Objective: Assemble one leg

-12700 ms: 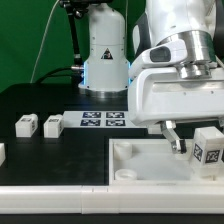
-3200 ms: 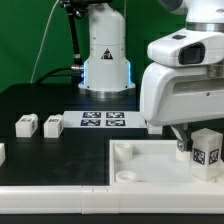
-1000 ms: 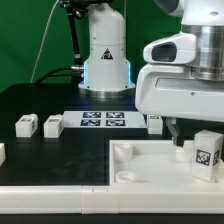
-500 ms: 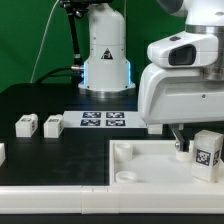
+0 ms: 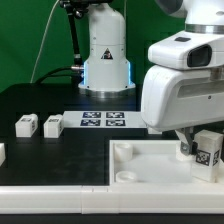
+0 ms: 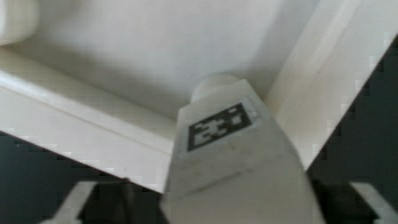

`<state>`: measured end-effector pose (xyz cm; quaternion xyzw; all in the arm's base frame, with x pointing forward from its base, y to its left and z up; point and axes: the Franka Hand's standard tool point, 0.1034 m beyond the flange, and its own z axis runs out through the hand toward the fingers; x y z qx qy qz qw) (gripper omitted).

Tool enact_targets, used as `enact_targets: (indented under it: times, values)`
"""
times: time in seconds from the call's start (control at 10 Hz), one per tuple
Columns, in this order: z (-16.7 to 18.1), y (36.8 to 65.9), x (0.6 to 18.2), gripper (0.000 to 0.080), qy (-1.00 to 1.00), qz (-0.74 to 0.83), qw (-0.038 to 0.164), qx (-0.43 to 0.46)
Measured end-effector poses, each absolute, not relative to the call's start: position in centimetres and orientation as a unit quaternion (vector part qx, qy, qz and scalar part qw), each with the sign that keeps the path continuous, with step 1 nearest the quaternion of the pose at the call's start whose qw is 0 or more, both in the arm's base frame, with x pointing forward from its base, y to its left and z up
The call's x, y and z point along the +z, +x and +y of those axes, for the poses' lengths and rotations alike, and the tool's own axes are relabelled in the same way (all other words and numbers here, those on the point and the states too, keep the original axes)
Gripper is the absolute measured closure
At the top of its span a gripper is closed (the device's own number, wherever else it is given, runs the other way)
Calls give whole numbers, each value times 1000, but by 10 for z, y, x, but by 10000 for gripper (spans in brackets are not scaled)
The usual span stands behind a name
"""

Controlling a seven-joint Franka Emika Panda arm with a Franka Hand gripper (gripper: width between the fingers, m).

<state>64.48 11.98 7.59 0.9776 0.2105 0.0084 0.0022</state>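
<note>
Leg, small white rectangular post, black-and-white tags on at least two faces, upright, between open jaws

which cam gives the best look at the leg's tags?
Wrist view: the leg fills the frame centre, one tag facing the camera between the pincer fingers. Exterior view shows the leg small at its right edge, one tag visible beside the pincer.

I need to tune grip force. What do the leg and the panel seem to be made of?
Leg: looks like hard white plastic, matte, with crisp edges and flat printed tags. Panel: seemingly the same smooth white plastic, with a moulded raised rim and rounded socket; faint sheen. Neither can be confirmed by look alone.
</note>
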Motion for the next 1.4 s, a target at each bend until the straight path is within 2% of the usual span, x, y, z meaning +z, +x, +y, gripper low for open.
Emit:
enact_targets:
  times: [0.1,0.2,0.4,0.9,1.4]
  values:
    - [120,645,76,369,981,195,2,8]
    - [120,645,76,509,981,196,2,8]
    - [120,645,76,509,993,120,-1,8]
    - [112,647,73,509,980,-198,-28,20]
    - [111,645,72,509,915,-401,-31,9]
